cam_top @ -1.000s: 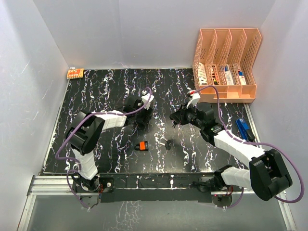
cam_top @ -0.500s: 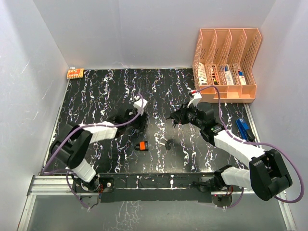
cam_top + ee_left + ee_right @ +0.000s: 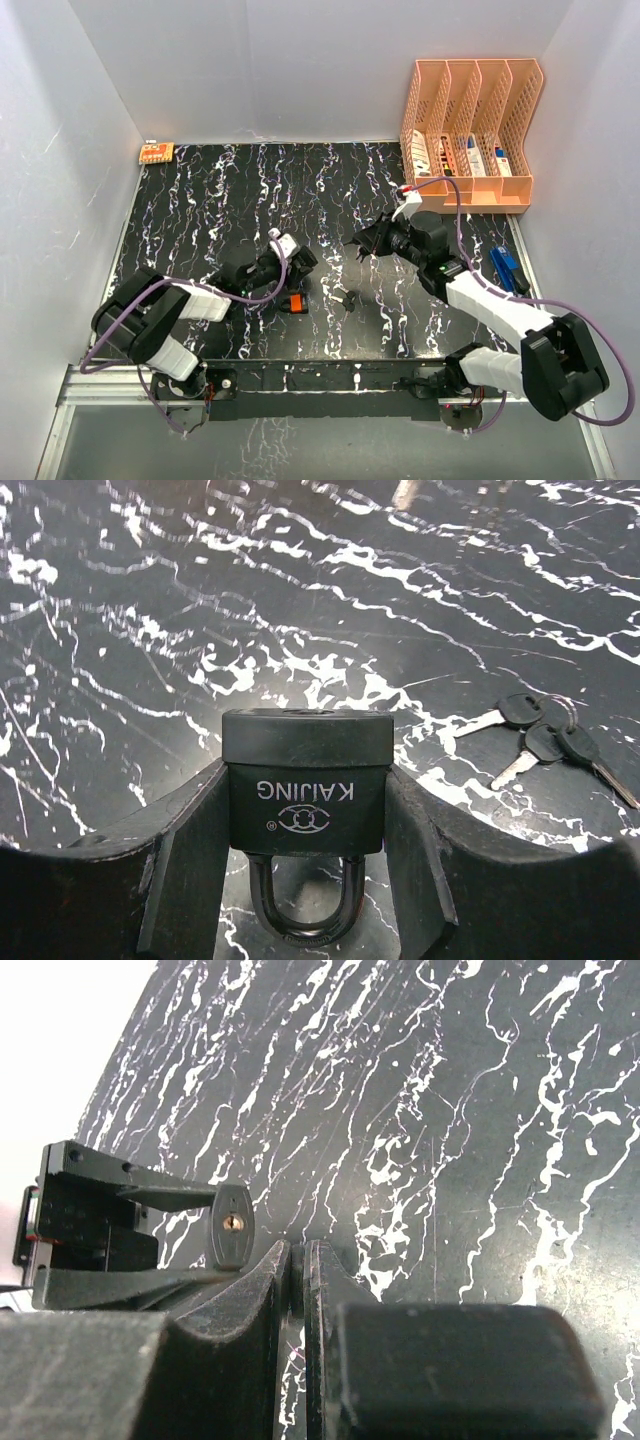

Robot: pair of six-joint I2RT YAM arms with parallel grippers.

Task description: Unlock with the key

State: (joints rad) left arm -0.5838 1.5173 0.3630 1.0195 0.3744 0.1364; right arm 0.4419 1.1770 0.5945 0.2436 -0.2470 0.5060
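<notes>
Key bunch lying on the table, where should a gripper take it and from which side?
Probably a black key head, from straight above, pinching across its edges: the keys lie flat, heads bunched at the ring, thin blades fanned out.

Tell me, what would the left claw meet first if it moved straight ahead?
Likely the table; the padlock already sits between its fingers. Beyond it only table shows; the keys lie to the right.
</notes>
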